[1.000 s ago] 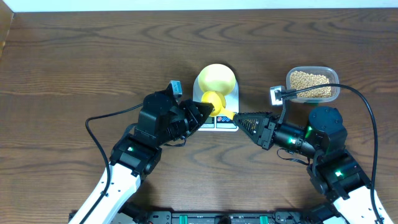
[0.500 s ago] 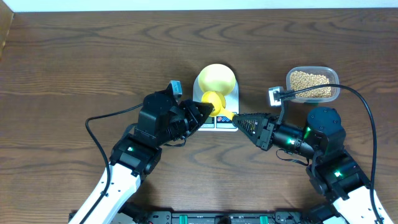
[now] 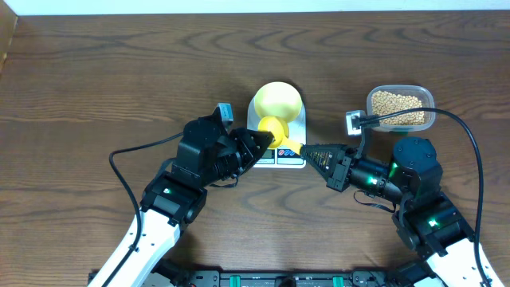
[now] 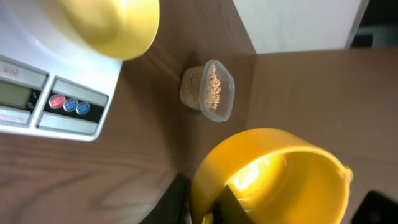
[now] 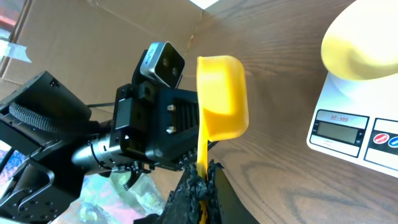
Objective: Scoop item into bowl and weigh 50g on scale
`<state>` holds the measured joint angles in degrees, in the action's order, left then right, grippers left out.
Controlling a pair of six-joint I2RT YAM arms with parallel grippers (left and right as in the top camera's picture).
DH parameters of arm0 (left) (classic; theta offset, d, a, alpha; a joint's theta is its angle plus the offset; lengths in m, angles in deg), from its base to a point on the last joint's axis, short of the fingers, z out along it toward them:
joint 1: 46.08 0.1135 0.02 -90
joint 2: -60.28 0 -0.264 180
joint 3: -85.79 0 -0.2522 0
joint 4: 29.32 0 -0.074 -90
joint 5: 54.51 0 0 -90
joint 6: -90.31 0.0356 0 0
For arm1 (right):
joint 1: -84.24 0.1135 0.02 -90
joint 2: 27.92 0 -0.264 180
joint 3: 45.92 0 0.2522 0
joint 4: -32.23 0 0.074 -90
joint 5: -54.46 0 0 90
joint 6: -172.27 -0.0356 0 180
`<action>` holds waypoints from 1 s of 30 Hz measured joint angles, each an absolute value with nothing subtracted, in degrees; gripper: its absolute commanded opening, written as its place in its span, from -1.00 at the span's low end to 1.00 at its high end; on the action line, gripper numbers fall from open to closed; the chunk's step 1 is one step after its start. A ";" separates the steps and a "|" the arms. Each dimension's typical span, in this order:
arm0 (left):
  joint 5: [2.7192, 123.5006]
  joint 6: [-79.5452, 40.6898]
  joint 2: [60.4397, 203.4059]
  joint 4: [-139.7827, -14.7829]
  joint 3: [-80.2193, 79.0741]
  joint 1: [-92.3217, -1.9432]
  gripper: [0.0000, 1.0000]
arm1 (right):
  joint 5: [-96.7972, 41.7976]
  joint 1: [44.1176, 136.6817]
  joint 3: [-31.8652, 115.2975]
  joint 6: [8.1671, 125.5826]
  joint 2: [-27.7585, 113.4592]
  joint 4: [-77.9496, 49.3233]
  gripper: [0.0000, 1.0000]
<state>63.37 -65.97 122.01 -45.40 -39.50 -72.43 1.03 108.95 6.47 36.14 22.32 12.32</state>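
The yellow scoop [image 3: 275,129] hangs in mid-air over the front edge of the scale [image 3: 291,159], caught between both arms. It looks like a hand-off. The right claw [image 5: 199,180] is clenched on the thin handle, with the empty cup standing above it. The left claw [image 3: 267,141] sits at the cup's rim, but I cannot tell whether it grips or has let go. The pale bowl [image 3: 276,100] sits empty on the scale. The beans [image 3: 398,108] wait in the clear tub [image 3: 429,100], well to the right on the bench [image 3: 119,80]. To do this well, the left claw should clear the rim before the right pulls away, then lift the scoop clear of the bowl and scale and swing it level toward the tub.
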 measured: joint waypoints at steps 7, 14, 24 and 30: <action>63.42 -65.93 122.01 -45.64 -39.50 -72.43 -0.08 | -1.39 109.05 6.47 37.56 22.32 12.25 -0.97; 63.39 -65.93 122.01 -45.91 -39.50 -72.43 0.04 | -7.86 109.05 6.47 39.88 22.32 9.02 -0.97; 63.39 -59.15 122.01 -50.06 -39.50 -72.43 0.09 | -14.07 106.02 10.62 44.45 22.43 -1.12 -0.97; 63.42 -49.05 122.01 -55.17 -39.50 -72.43 0.09 | -19.40 100.20 23.80 51.84 22.95 -18.98 -0.97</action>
